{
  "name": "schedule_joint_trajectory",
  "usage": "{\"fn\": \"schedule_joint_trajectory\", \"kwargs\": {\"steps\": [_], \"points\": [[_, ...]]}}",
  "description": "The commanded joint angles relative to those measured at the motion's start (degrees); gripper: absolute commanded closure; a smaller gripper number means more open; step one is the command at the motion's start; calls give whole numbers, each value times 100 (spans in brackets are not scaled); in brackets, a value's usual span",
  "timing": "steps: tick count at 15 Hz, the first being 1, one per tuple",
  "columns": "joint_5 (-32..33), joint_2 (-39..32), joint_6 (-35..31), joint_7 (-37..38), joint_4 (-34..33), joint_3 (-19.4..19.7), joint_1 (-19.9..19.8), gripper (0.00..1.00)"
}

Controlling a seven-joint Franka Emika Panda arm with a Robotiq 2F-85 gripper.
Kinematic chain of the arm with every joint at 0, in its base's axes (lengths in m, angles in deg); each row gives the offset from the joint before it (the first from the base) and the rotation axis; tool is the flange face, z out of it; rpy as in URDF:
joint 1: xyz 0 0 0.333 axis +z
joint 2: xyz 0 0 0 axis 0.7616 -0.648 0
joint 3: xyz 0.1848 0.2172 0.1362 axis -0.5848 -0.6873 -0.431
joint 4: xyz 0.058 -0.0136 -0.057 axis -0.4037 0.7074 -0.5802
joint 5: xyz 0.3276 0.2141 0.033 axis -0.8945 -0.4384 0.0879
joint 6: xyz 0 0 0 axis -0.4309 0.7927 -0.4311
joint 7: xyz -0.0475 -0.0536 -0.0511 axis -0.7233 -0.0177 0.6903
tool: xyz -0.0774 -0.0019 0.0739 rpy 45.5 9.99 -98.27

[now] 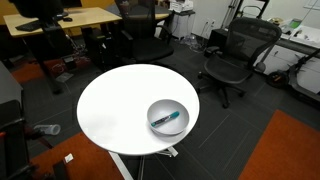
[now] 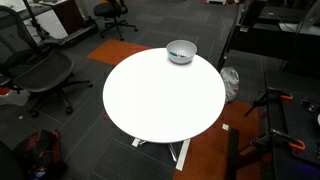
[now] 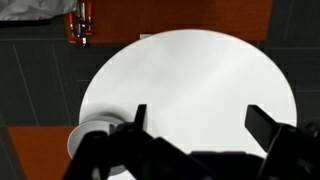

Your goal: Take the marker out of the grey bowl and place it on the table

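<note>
The grey bowl [image 1: 167, 117] sits near the edge of the round white table [image 1: 120, 110], with the teal-blue marker [image 1: 167, 119] lying inside it. The bowl also shows in an exterior view [image 2: 181, 51] at the table's [image 2: 160, 100] far edge, and partly at the lower left of the wrist view [image 3: 82, 138]. My gripper [image 3: 200, 125] is open and empty, high above the table [image 3: 190, 80]. Its two dark fingers frame bare tabletop, with the bowl off to the left of them. The gripper is seen at the upper left of one exterior view.
Black office chairs [image 1: 235, 55] [image 2: 35, 70] and wooden desks [image 1: 60, 20] stand around the table. An orange carpet patch [image 1: 285, 150] lies on the dark floor. A black frame is close beside the table.
</note>
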Motion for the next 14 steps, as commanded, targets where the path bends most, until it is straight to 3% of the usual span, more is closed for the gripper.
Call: {"fn": "schedule_joint_trajectory", "kwargs": {"steps": [1, 8, 14], "points": [[-15, -829, -366, -128, -582, 221, -221, 0], [-325, -2652, -1770, -322, -1601, 547, -492, 0], [-643, -3960, -1960, -552, -2701, 474, -792, 0]]}}
